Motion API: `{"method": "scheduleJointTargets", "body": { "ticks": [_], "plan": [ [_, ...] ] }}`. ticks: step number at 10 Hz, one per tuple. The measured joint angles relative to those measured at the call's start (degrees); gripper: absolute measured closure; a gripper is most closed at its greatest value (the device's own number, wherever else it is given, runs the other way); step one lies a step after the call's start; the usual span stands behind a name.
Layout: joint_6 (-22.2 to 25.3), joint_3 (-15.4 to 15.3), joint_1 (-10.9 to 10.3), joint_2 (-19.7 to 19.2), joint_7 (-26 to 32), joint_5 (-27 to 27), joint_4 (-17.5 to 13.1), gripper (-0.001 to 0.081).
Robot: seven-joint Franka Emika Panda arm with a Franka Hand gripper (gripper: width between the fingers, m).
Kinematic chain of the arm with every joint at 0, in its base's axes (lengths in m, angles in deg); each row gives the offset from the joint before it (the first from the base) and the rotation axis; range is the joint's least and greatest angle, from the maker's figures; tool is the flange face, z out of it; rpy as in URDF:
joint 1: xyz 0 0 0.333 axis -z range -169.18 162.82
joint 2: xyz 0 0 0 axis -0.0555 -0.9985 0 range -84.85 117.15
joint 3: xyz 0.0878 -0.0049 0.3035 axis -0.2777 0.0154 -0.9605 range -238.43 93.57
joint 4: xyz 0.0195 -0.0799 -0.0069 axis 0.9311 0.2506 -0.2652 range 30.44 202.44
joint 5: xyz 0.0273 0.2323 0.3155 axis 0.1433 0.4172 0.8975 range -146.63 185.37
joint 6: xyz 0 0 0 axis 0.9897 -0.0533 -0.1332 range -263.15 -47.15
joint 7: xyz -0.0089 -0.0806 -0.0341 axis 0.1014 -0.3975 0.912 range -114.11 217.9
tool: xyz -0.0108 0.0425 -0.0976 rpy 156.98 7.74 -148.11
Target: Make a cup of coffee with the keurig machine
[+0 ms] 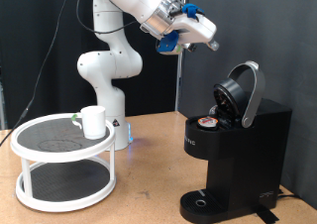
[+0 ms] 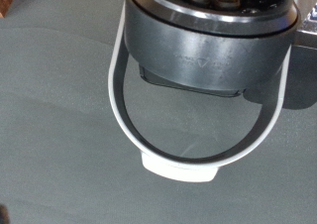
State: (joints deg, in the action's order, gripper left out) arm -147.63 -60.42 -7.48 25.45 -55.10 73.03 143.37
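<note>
The black keurig machine (image 1: 233, 150) stands at the exterior view's right with its rounded lid (image 1: 243, 90) hinged up and open. A small pod (image 1: 208, 122) sits in the open chamber. The white cup (image 1: 94, 121) stands on the top shelf of a white round rack (image 1: 61, 174) at the exterior view's left. My gripper (image 1: 206, 38) hangs in the air above and to the left of the open lid, touching nothing and holding nothing that shows. The wrist view shows the machine's dark head (image 2: 208, 41) and its pale grey handle loop (image 2: 178, 165); no fingers show there.
The arm's white base (image 1: 104, 80) stands behind the rack. The wooden table (image 1: 149, 194) runs between rack and machine. A round drip tray (image 1: 201, 199) sits at the machine's foot. A black curtain hangs behind.
</note>
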Motion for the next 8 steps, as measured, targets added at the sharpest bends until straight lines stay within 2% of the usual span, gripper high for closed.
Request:
{"method": "scheduleJointTargets", "body": {
  "ticks": [2,4,6,8],
  "plan": [
    [-1.16,-1.83,-0.66,-0.55,-0.48,-0.83,-2.92,0.0072],
    [1.93,-3.46,-1.34,-2.33,-7.40,-0.76,-6.68,0.0072],
    [6.16,-5.23,-2.13,-5.57,-14.44,-4.17,-11.79,0.0072],
    [8.20,-7.14,-3.17,-8.84,-20.77,-7.37,-16.40,0.0072]
  ]
}}
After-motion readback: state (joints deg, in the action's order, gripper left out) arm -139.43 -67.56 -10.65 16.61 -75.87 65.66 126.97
